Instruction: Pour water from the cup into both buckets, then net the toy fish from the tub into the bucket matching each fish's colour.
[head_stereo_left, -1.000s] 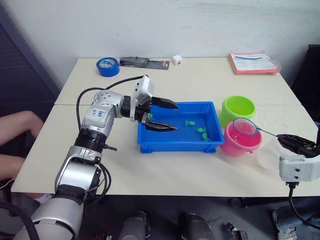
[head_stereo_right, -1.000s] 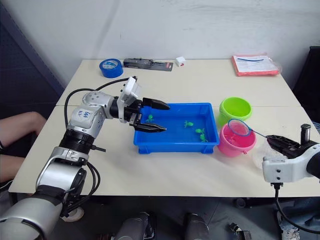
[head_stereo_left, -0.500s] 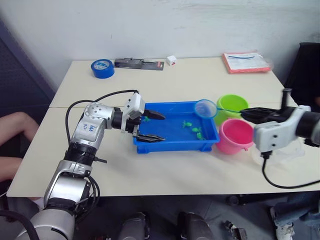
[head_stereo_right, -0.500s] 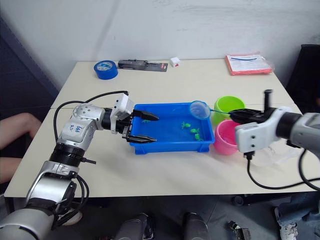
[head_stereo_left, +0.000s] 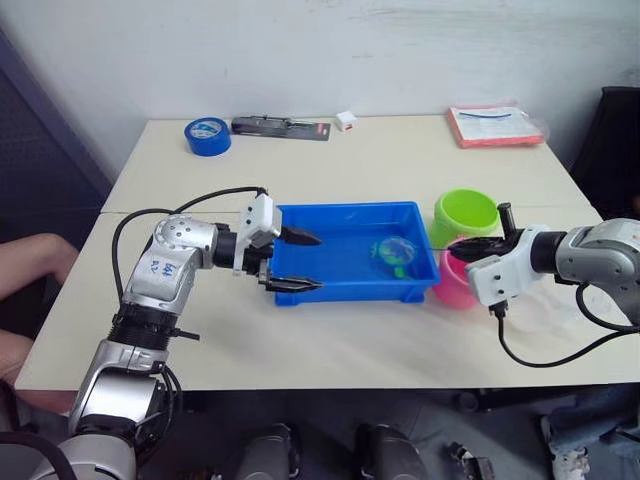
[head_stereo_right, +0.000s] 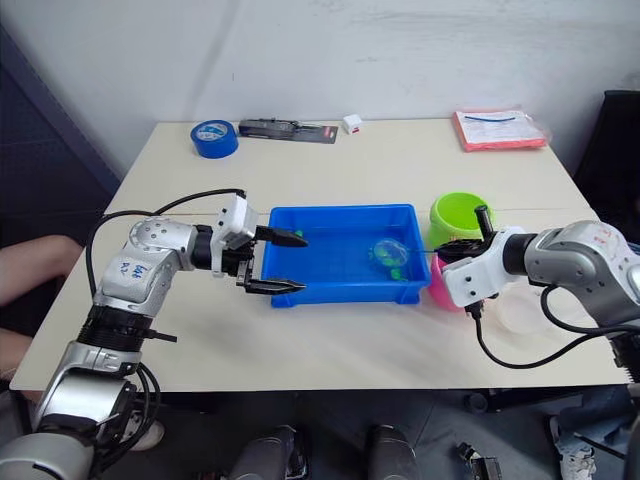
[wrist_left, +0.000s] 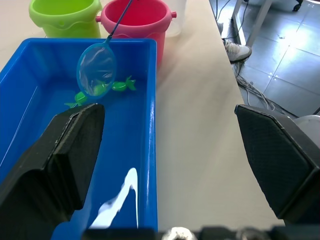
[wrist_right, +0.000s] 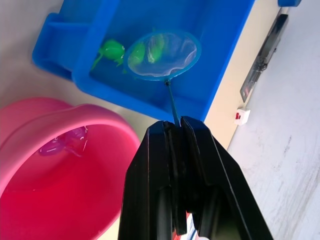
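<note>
Net (wrist_right: 162, 55) over tub (head_stereo_left: 300, 290) — right gripper (wrist_right: 177, 131) clamped

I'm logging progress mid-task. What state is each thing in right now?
Net: held by the right gripper, hoop lowered into the tub.
Tub: holds water and green fish.
Pink bucket: upright, pink fish inside.
Green bucket: upright.
Left gripper: open, above the tub's end wall.

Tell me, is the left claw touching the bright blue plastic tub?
Apart. In the left wrist view, the open left claw hangs over the tub's near end, with its black fingers raised clear of the rim.
</note>
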